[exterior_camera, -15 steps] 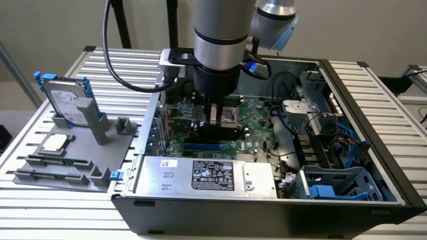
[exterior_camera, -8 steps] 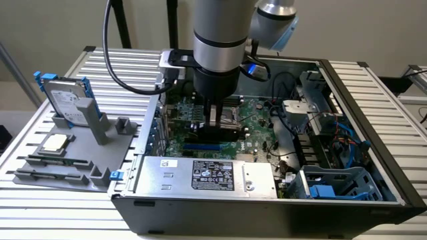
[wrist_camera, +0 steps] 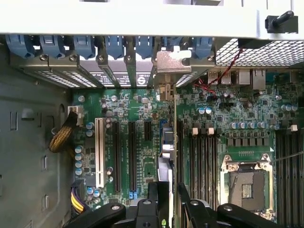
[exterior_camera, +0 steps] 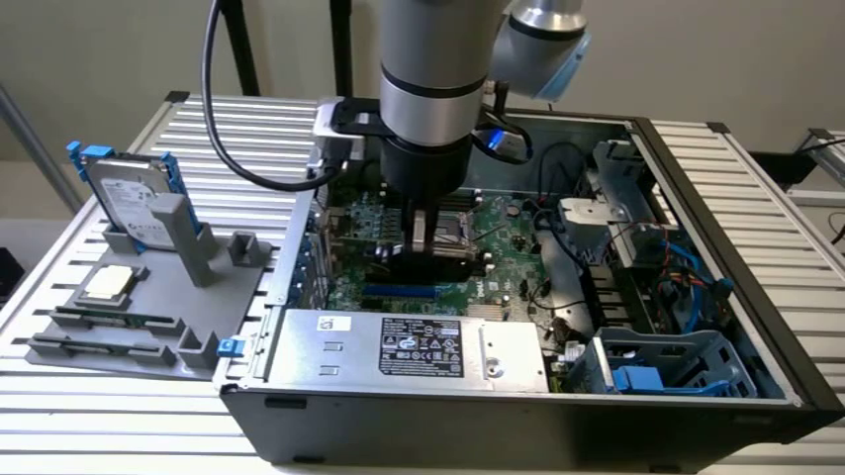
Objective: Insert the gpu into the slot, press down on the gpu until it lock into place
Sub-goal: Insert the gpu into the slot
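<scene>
Blue plastic slot (exterior_camera: pixel 396 292), bare shiny metal bracket (wrist_camera: pixel 172 61) on the gpu (wrist_camera: pixel 166 159), matt dark case (exterior_camera: pixel 528 435).

Black gpu (exterior_camera: pixel 429 263), blue slot (exterior_camera: pixel 400 292), green motherboard (exterior_camera: pixel 513 236), silver hard drive (exterior_camera: pixel 129 193) with blue rails

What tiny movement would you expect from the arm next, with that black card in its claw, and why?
Probably a small, straight push downward. The gripper clasps the gpu edge-on, its metal bracket by the case's rear openings, and in the exterior view the blue slot shows just below the card. Whether the card has seated, I cannot tell.
</scene>
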`<state>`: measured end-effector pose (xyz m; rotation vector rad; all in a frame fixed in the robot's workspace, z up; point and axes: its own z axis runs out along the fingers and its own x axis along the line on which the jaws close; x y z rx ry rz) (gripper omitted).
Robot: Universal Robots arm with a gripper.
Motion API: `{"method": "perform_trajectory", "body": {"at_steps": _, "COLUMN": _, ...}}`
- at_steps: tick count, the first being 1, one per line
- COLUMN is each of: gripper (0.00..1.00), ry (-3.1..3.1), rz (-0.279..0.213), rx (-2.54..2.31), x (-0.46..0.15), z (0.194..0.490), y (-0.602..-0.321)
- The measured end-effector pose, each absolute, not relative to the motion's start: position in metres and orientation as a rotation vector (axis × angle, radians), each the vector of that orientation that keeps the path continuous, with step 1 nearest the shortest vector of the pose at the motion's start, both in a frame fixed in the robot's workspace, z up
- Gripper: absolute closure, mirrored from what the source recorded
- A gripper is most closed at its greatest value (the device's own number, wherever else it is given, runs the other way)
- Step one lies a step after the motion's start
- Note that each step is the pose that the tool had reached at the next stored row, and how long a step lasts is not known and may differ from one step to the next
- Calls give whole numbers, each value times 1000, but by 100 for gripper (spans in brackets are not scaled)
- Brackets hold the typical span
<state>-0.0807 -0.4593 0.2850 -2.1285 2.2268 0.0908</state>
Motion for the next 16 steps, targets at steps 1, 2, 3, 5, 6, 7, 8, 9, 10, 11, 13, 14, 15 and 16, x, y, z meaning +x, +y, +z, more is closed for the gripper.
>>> {"method": "perform_trajectory", "body": {"at_steps": 1, "gripper": 74, "ry": 2227, "rz": 91, "rx": -2128, "x": -81, "z": 285, "y": -459}}
{"method": "perform_trajectory", "body": {"at_steps": 2, "gripper": 74, "ry": 2227, "rz": 91, "rx": -2128, "x": -81, "z": 284, "y": -459}}
{"method": "perform_trajectory", "body": {"at_steps": 3, "gripper": 74, "ry": 2227, "rz": 91, "rx": -2128, "x": -81, "z": 284, "y": -459}}
{"method": "perform_trajectory", "body": {"at_steps": 5, "gripper": 74, "ry": 2227, "rz": 91, "rx": -2128, "x": -82, "z": 283, "y": -460}}
{"method": "perform_trajectory", "body": {"at_steps": 6, "gripper": 74, "ry": 2227, "rz": 91, "rx": -2128, "x": -82, "z": 283, "y": -460}}
{"method": "perform_trajectory", "body": {"at_steps": 7, "gripper": 74, "ry": 2227, "rz": 91, "rx": -2128, "x": -83, "z": 282, "y": -460}}
{"method": "perform_trajectory", "body": {"at_steps": 8, "gripper": 74, "ry": 2227, "rz": 91, "rx": -2128, "x": -83, "z": 282, "y": -460}}
{"method": "perform_trajectory", "body": {"at_steps": 9, "gripper": 74, "ry": 2227, "rz": 91, "rx": -2128, "x": -83, "z": 281, "y": -460}}
{"method": "perform_trajectory", "body": {"at_steps": 10, "gripper": 74, "ry": 2227, "rz": 91, "rx": -2128, "x": -83, "z": 280, "y": -460}}
{"method": "perform_trajectory", "body": {"at_steps": 11, "gripper": 74, "ry": 2227, "rz": 91, "rx": -2128, "x": -83, "z": 279, "y": -460}}
{"method": "perform_trajectory", "body": {"at_steps": 13, "gripper": 74, "ry": 2227, "rz": 91, "rx": -2128, "x": -83, "z": 278, "y": -460}}
{"method": "perform_trajectory", "body": {"at_steps": 14, "gripper": 74, "ry": 2227, "rz": 91, "rx": -2129, "x": -83, "z": 277, "y": -460}}
{"method": "perform_trajectory", "body": {"at_steps": 15, "gripper": 74, "ry": 2227, "rz": 91, "rx": -2129, "x": -83, "z": 277, "y": -460}}
{"method": "perform_trajectory", "body": {"at_steps": 16, "gripper": 74, "ry": 2227, "rz": 92, "rx": -2129, "x": -83, "z": 276, "y": -460}}
